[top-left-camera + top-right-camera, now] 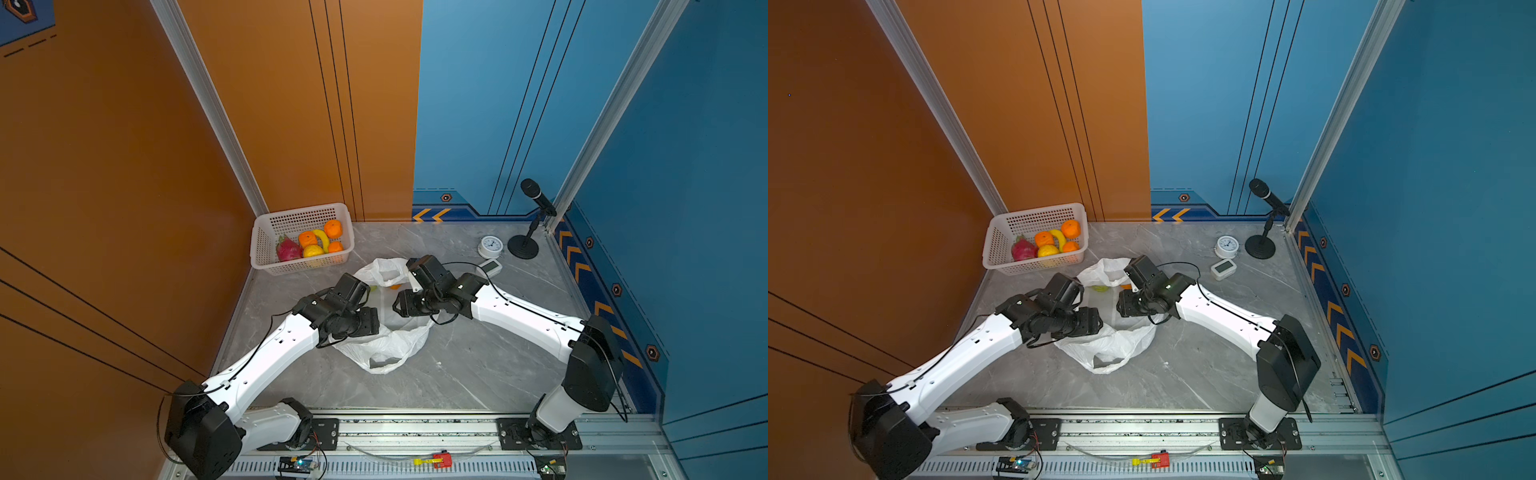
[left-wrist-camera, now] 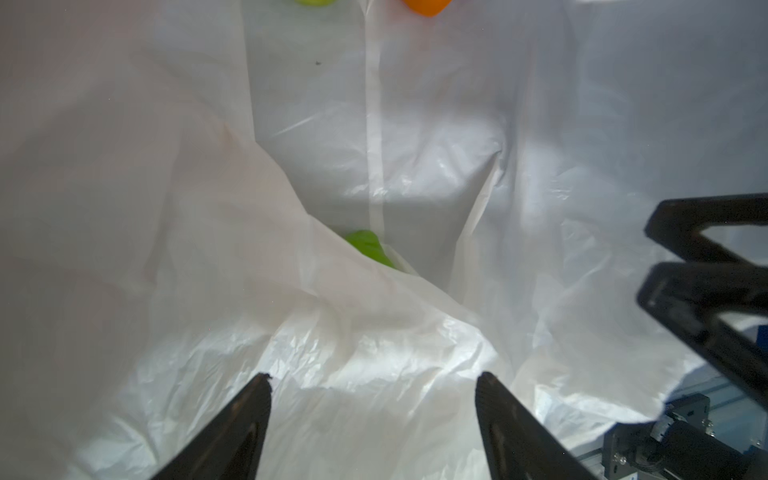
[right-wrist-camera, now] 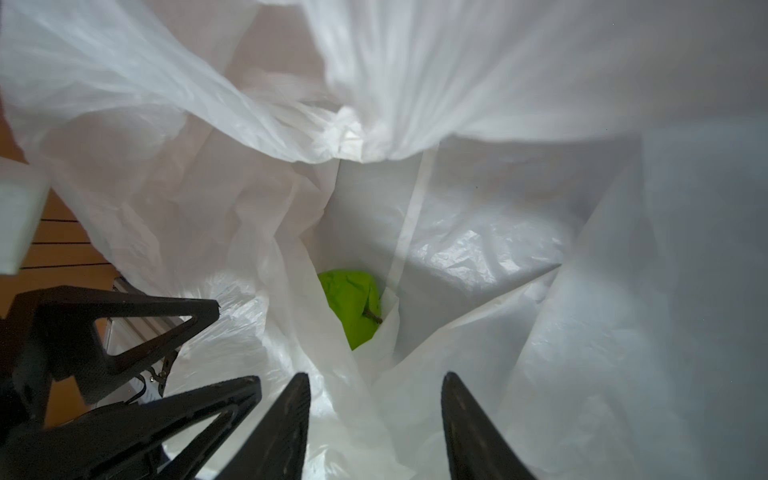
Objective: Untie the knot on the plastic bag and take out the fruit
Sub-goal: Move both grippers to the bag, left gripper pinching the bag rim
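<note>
The grey table has lots of bare room on the near side. The white bag lies open in the middle, close to the basket by the wall. The left gripper and right gripper sit at its mouth, jaws spread, pinching nothing. A green fruit sits deep inside. Loose plastic could fold over it, or get pinched instead.

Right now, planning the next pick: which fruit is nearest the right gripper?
The green stemmed fruit in the plastic bag's folds, ahead of the right gripper; the dragon fruit sits in the far basket.
</note>
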